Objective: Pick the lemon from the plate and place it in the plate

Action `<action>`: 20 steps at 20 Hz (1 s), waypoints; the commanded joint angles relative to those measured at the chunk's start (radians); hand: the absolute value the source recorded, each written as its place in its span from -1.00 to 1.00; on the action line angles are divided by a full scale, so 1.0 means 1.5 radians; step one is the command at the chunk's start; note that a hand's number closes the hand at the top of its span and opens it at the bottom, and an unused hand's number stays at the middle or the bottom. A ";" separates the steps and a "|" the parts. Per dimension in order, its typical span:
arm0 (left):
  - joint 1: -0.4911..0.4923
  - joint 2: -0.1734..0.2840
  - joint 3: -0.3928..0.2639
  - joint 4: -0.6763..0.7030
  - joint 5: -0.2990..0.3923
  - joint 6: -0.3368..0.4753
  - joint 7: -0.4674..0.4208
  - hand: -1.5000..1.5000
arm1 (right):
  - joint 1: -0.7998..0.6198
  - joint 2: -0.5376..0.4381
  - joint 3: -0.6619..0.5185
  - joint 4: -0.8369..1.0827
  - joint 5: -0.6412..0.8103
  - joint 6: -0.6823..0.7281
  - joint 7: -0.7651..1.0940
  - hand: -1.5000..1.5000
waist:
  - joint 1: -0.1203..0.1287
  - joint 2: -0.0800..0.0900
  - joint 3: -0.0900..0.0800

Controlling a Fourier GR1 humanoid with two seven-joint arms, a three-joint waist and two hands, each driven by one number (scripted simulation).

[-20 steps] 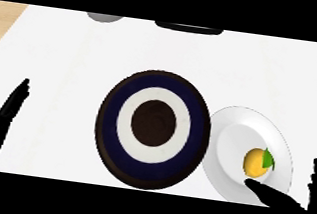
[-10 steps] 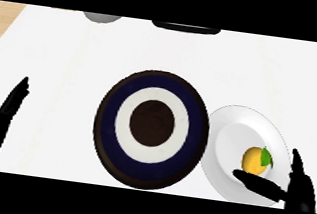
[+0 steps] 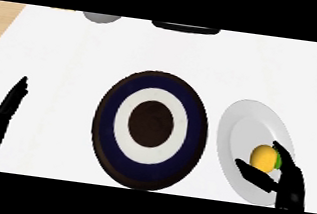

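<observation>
White table [image 3: 168, 55] with wood showing at both far corners, and a couple of dark and grey things at the back edge I can't make out. Biggest thing on it is the dark plate [image 3: 151, 130] with the blue and white rings, dead centre. Just beside it on my right is the white plate [image 3: 245, 123], and the lemon [image 3: 264, 157] sits on the near right part of that.

My right hand [image 3: 280, 178] is cupped round the lemon, thumb on the near side, fingers on the far right, not yet clamped as far as I can tell. My left hand [image 3: 0, 118] rests open at the left edge.

Lemon should be light, firm, a bit slippery with that rounded skin. It looks nearly round here, so I can't tell the long axis; a green patch faces right. I'd pinch across the middle.
</observation>
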 commanded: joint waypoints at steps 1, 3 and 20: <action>-0.001 0.000 0.027 0.022 -0.011 -0.021 -0.019 0.00 | -0.020 0.029 -0.051 0.062 -0.012 0.043 -0.087 1.00 | 0.000 0.001 0.001; 0.010 -0.023 0.020 0.001 -0.017 -0.014 -0.003 0.00 | -0.031 0.036 -0.079 0.075 -0.022 0.059 -0.109 1.00 | 0.001 0.000 0.001; -0.002 -0.033 0.015 0.012 -0.030 -0.027 -0.019 0.00 | -0.183 -0.168 -0.017 0.356 0.106 0.307 -0.600 1.00 | 0.019 0.006 0.003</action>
